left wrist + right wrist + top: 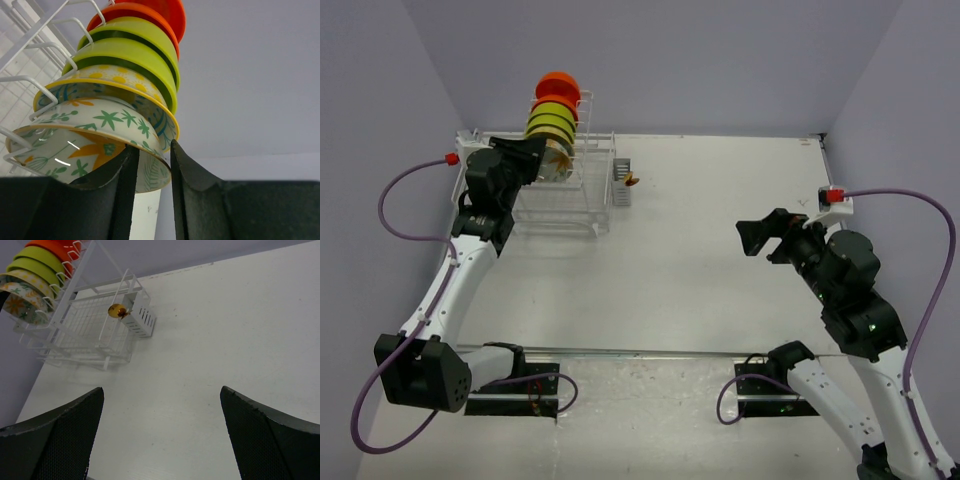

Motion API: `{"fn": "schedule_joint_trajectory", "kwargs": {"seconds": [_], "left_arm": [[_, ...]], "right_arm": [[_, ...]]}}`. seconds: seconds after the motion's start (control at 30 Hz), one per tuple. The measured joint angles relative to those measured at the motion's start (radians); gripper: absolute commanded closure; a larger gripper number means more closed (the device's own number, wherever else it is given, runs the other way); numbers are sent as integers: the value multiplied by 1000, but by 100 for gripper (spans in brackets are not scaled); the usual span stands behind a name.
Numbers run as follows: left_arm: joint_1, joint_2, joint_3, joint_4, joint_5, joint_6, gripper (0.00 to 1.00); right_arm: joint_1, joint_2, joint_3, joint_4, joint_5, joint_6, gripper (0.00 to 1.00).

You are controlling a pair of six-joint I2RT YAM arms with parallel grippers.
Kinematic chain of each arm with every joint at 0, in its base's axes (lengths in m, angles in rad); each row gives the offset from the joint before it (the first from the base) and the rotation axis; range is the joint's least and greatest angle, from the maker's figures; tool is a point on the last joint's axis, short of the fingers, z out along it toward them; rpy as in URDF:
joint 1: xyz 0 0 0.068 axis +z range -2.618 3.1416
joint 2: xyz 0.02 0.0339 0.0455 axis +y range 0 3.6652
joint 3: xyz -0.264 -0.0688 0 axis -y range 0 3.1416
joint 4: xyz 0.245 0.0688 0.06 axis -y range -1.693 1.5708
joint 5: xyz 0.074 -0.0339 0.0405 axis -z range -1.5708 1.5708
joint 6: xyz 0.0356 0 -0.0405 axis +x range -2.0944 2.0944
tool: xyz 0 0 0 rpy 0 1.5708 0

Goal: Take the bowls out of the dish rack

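Note:
The white wire dish rack stands at the far left of the table. Several bowls stand on edge in its upright tier: orange-red at the back, lime-green, and flower-patterned white ones at the front. In the left wrist view the front white bowl has an orange flower and green leaves. My left gripper is nearly closed with the rim of this bowl between its fingers; the bowl still sits in the rack. My right gripper is wide open and empty above the bare table at the right.
A small grey cutlery holder hangs on the rack's right end, with a small amber-brown object at its top. Purple walls close in behind and on both sides. Cables loop beside both arms.

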Motion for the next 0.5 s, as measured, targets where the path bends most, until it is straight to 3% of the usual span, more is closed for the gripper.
{"fn": "schedule_joint_trajectory", "kwargs": {"seconds": [0.3,0.5], "left_arm": [[-1,0,0,5,5,-81,84],[-2,-3,0,0,16,-111,100]], "right_arm": [[0,1,-4,0,16,-4,1],[0,1,-4,0,16,-4,1]]}}
